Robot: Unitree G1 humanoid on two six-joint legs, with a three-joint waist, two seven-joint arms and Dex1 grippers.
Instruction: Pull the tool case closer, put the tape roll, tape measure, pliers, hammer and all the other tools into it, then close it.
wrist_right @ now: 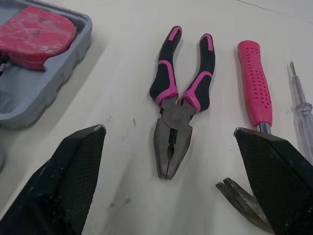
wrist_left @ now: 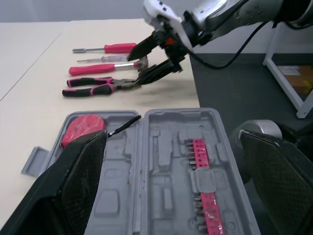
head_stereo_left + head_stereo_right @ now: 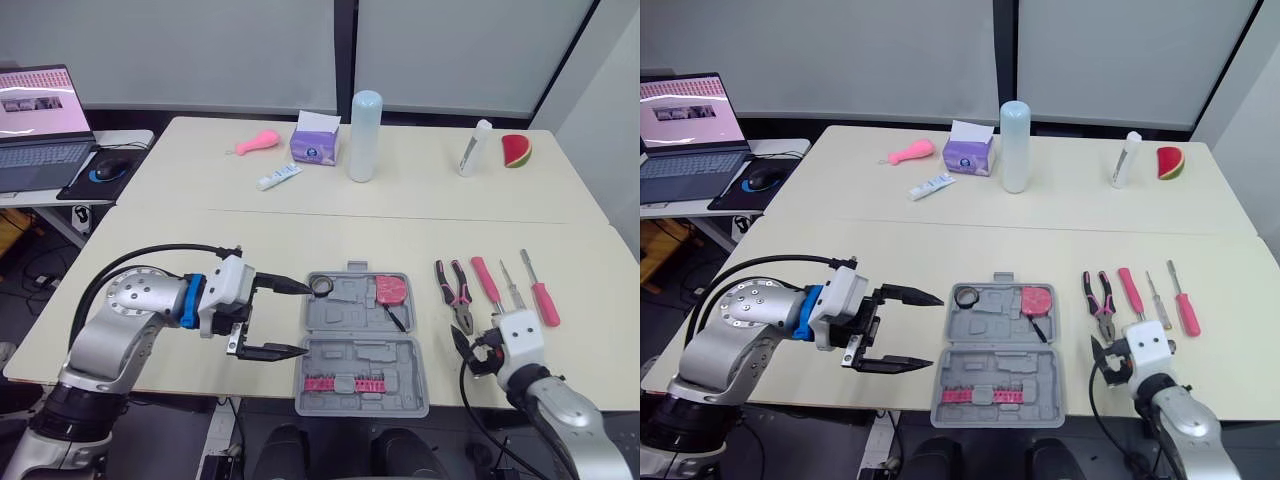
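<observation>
We see the tool case (image 3: pixel 400 352) lying open at the table's near edge, the tape roll (image 3: pixel 322 287) and tape measure (image 3: pixel 390 290) in its far half; our left gripper (image 3: pixel 307 318) hangs wide open just beside its left side; our right gripper (image 1: pixel 168 131), spread wide too, hovers over the pliers (image 3: pixel 455 290), which lie right of the case beside the hammer (image 3: pixel 485 280) and two screwdrivers (image 3: pixel 544 295).

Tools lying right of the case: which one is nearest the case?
The pliers, with black-and-pink grips, leftmost in the row beside the tool case; the hammer, thin screwdriver and pink-handled screwdriver lie farther right.
</observation>
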